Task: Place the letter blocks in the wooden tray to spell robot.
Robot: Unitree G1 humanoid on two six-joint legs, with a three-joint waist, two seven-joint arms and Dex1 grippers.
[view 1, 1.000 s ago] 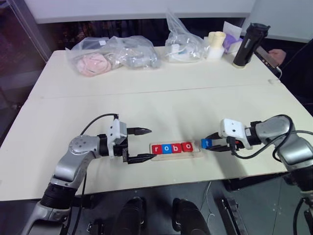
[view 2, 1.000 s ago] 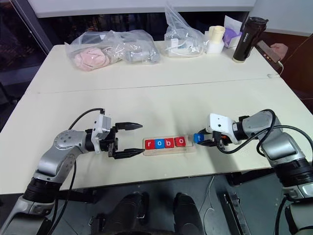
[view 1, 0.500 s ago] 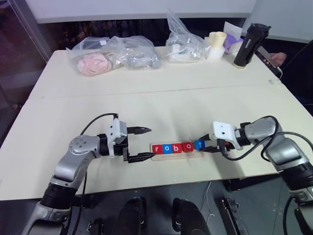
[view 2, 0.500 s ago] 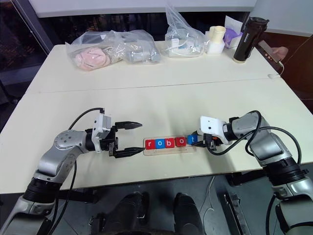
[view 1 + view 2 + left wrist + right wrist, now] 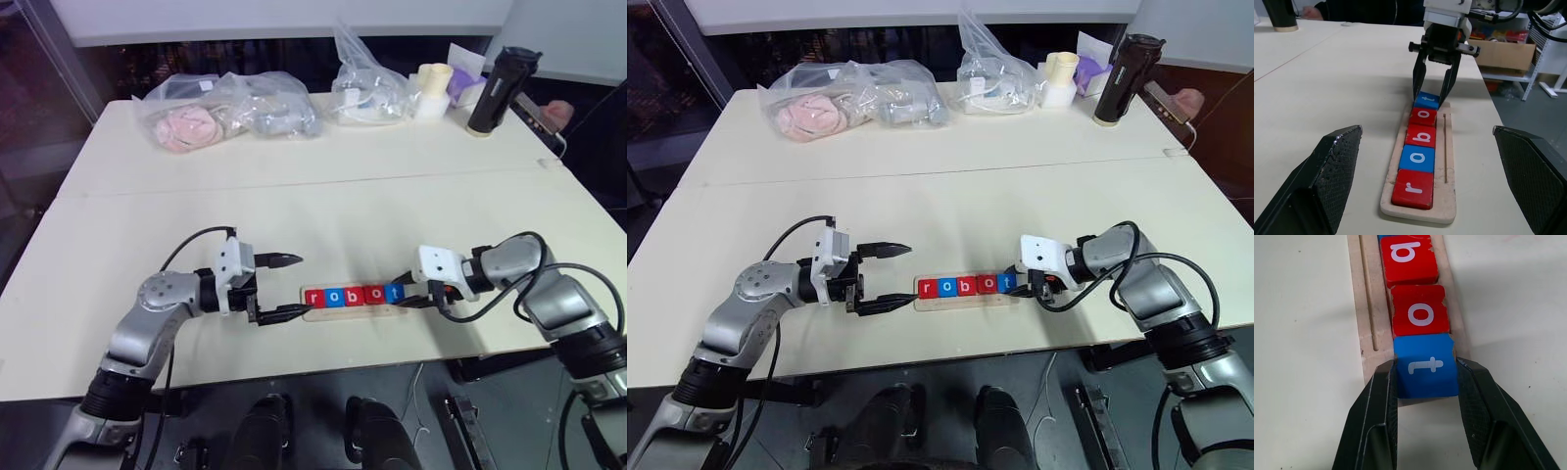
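The blue t block (image 5: 1426,371) sits at the right end of the wooden tray (image 5: 1448,191), touching the red o (image 5: 1421,310), with the right gripper (image 5: 1426,396) clamped on its sides. If the fingers open unevenly or drag on lifting, the block could tip out or shove the row. The right arm reaches leftward, angled down; the left gripper (image 5: 278,288) hovers level, fingers wide apart, just beside the tray's left end

Five letter blocks (image 5: 1420,156) lie in a row in the wooden tray (image 5: 1448,193), t block (image 5: 1426,366) at its right end.
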